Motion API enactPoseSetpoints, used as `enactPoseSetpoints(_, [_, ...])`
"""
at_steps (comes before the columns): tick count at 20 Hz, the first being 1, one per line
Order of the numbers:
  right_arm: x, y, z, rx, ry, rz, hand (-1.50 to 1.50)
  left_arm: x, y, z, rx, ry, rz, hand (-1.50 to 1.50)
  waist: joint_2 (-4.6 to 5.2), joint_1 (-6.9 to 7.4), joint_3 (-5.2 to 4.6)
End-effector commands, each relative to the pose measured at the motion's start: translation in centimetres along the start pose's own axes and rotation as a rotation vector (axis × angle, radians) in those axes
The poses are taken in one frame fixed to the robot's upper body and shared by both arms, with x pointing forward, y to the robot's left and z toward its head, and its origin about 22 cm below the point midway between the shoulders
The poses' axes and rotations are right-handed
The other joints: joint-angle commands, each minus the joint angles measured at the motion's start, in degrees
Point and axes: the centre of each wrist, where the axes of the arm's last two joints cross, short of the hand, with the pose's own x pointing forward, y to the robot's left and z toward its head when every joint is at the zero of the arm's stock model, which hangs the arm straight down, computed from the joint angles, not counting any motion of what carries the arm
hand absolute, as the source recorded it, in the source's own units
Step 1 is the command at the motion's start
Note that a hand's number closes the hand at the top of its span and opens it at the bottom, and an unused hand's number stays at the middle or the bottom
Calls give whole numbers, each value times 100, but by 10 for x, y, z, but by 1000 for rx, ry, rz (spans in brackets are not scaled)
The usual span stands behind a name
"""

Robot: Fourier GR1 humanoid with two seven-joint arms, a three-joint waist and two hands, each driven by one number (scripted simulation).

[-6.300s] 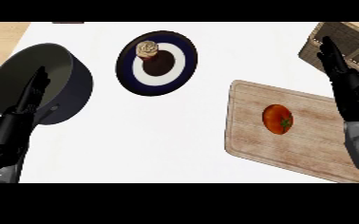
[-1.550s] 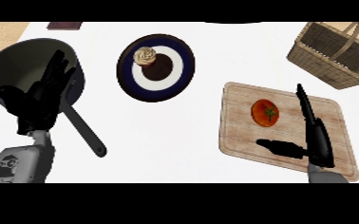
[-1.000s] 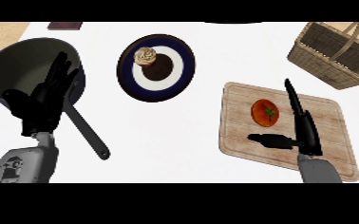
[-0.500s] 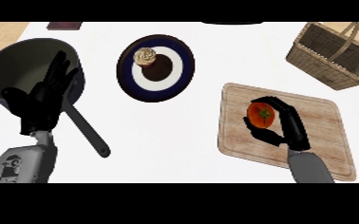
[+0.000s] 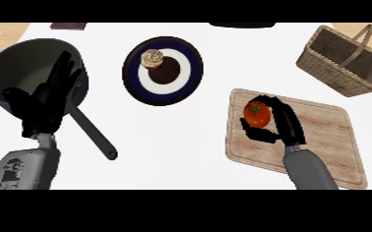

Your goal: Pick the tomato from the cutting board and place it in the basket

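A red tomato [image 5: 256, 116] with a green stem sits at the left part of the wooden cutting board [image 5: 327, 142]. My right hand [image 5: 285, 124] is curled round it, fingers over its top and right side, thumb below it. The wicker basket [image 5: 340, 60] with an arched handle stands at the far right, beyond the board. At the left my left hand [image 5: 45, 101] rests open with fingers up, over the rim of the dark pan.
A dark pan [image 5: 33, 64] with a long handle [image 5: 93, 133] lies at the left. A dark blue and white plate [image 5: 163, 71] carrying a small pastry [image 5: 152, 57] is in the middle. A dark object [image 5: 68, 25] sits at the far left edge.
My right hand went from flat and edge-on beside the tomato to curled round it. The tomato stays on the board. The left hand has turned from edge-on to open.
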Motion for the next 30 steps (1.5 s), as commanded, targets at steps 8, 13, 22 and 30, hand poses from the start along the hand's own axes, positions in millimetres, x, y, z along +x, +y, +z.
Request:
enactPoseSetpoints(8, [124, 41, -56, 62, 248, -175, 150, 6, -4, -1, 6, 36, -4, 0, 118, 132, 155])
enactPoseSetpoints(13, [184, 13, -57, -126, 72, -353, 150, -18, -10, 11, 11, 70, 4, 0, 96, -44, 147])
enactPoseSetpoints(22, [267, -66, -50, -339, 68, -266, 150, -12, 9, 15, 39, 56, -16, 0, 90, -109, 143])
enactPoseSetpoints(30, [313, -127, -77, -468, 135, -323, 150, -13, 5, 6, 20, 48, 5, 0, 126, -35, 146])
